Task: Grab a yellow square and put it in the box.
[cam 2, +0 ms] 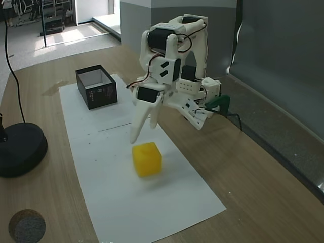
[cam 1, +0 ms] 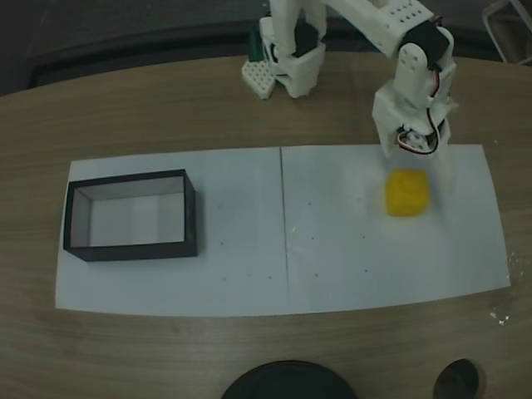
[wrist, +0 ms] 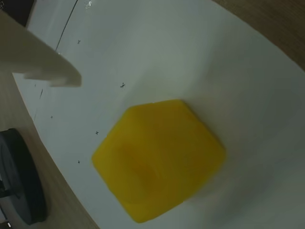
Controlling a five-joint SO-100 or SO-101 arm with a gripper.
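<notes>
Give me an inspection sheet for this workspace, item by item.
Surface: wooden table with white paper on it.
Job's things: yellow square on the paper, ungrasped; box apart, holding nothing.
Clutter: black round base on the table.
Grippers: pincer just above and beside the square, not gripping it; fully open.
Cables: wires on the arm; black cord rising from the base.
Surroundings: dark wall panel, bright floor beyond.
</notes>
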